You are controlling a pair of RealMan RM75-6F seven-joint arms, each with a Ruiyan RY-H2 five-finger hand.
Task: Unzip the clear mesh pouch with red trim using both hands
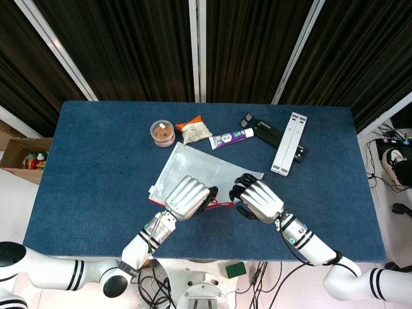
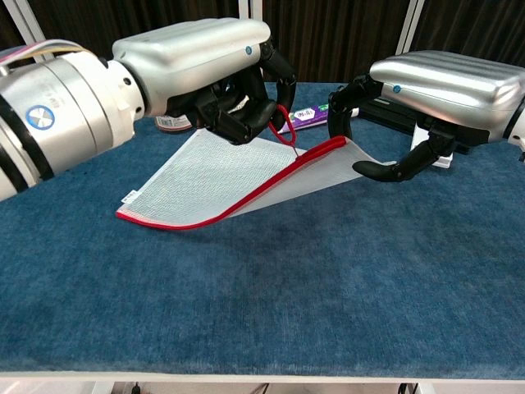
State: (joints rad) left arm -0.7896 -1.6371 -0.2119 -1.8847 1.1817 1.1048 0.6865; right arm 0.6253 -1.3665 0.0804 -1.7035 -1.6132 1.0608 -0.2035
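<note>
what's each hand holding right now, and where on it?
Left hand pinches the red zipper pull loop of the clear mesh pouch with red trim. Right hand is still open around the pouch's lifted red-trimmed corner.

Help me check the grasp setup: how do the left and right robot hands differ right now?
The left robot hand is curled, gripping the red zipper pull; the right robot hand is still open around the mesh pouch's red-trimmed corner. The left sits over the pouch's middle, the right at its end. Only the left lifts that edge off the table.
</note>
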